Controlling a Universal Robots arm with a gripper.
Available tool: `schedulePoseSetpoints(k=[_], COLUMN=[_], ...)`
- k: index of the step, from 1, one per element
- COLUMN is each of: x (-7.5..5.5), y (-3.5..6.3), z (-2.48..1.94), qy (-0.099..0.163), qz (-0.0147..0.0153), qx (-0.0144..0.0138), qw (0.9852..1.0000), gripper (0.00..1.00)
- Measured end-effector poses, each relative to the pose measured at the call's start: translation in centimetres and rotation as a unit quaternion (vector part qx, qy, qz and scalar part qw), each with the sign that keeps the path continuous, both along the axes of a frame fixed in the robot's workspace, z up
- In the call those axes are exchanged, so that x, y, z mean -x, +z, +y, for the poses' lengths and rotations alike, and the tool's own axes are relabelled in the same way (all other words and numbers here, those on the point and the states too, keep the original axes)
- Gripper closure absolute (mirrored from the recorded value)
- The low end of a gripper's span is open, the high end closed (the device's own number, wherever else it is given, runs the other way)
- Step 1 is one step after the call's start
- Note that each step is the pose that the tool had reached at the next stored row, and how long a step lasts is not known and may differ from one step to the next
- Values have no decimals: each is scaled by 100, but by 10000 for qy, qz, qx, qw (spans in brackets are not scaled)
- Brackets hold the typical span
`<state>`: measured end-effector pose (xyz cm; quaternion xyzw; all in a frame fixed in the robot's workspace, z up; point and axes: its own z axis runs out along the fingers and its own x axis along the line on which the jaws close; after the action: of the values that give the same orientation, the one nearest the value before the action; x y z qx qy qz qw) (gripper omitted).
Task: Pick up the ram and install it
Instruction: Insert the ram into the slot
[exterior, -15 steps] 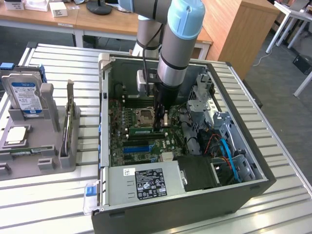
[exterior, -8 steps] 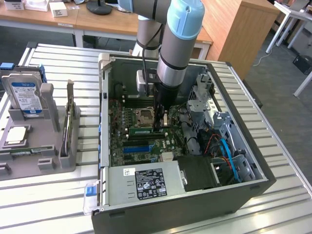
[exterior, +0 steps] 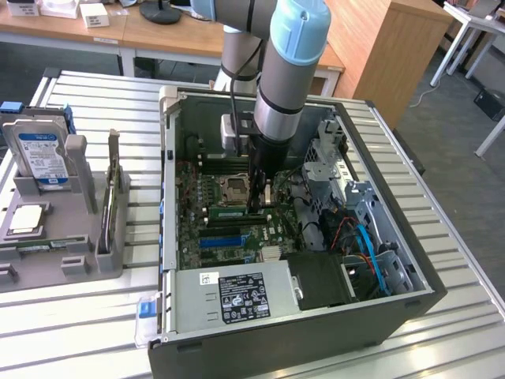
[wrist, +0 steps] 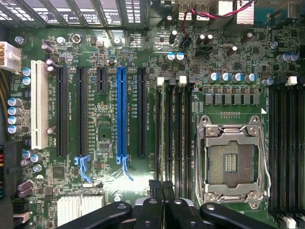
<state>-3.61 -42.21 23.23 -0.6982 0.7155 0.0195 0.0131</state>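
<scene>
Easy now: with claw [exterior: 256, 201] pinched together over the ram [exterior: 230, 212], six o'clock off the processor socket [exterior: 234, 188], push straight down, evenly, no tilting.

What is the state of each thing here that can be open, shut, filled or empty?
computer case: open, side panel off.
end effector: shut, tips over the memory slots.
CPU socket: no cooler on it.
ram: on edge in a slot beside the CPU socket; seating unclear.
blue expansion slot: empty.
hard drive: upright in a grey holder.
</scene>
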Motion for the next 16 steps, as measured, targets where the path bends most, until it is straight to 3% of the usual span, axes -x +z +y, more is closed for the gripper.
schedulePoseSetpoints(k=[16], x=[0], y=[-13], z=[8], qy=[0], qz=[-1], qx=[-1], qw=[10000], gripper=[88])
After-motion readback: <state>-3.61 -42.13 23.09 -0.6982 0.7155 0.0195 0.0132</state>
